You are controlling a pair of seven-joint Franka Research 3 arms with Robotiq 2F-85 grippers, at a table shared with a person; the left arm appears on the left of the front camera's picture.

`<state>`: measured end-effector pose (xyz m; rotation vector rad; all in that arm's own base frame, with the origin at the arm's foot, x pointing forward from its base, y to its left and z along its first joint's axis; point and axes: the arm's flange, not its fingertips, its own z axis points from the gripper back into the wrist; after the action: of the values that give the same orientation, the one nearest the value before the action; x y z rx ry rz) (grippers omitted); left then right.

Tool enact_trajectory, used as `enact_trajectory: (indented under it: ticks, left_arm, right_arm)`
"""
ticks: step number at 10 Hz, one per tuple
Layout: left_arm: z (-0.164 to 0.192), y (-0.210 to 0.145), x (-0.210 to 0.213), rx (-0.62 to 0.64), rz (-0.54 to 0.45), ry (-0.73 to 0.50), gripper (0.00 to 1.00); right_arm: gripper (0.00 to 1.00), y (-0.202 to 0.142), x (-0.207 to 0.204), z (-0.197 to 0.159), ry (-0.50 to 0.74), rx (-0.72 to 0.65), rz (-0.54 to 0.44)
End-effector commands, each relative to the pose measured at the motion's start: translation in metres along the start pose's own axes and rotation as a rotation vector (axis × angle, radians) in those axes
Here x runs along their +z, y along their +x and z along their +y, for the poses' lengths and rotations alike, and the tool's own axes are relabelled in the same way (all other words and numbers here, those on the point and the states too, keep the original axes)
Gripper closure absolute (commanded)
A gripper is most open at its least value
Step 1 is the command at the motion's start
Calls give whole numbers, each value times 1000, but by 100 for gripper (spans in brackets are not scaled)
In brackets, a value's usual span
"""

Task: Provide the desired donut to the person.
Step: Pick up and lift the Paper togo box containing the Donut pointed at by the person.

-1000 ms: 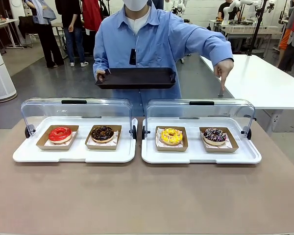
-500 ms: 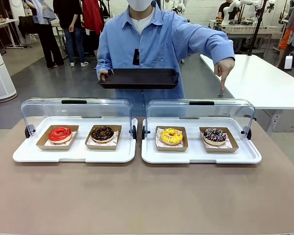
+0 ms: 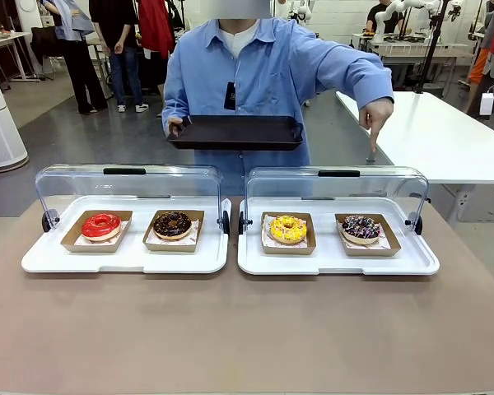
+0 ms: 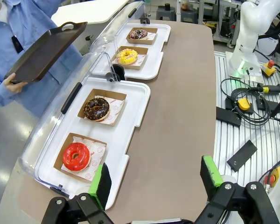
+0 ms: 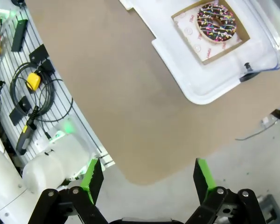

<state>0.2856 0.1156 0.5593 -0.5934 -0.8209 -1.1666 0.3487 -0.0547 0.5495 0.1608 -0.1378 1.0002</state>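
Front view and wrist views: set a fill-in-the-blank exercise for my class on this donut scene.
The person holds a ____ tray.
The table carries ____ donuts in all.
The red donut lies farthest to the robot's ____.
The left tool and the right tool both stand ____.
Missing words: black; four; left; open.

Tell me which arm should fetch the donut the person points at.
Right, likely. The person's hand points down over the sprinkled donut, on the robot's right; the right gripper hovers open near it, the left gripper sits by the red donut.
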Motion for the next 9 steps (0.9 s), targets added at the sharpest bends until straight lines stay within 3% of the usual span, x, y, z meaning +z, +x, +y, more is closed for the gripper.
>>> enact_trajectory:
  ticks: [1,3,5,9]
  left_arm:
    - [1,0,1,-8,-13,0,0]
    - [1,0,1,-8,-13,0,0]
    - [1,0,1,-8,-13,0,0]
    - [1,0,1,-8,-13,0,0]
  right_arm:
    - [0,1,0,0,0,1,1]
    - [0,34,-31,36,-184,283,134]
    - [0,61,-63,39,-172,443,158]
    - [0,96,-131,19,-67,528,160]
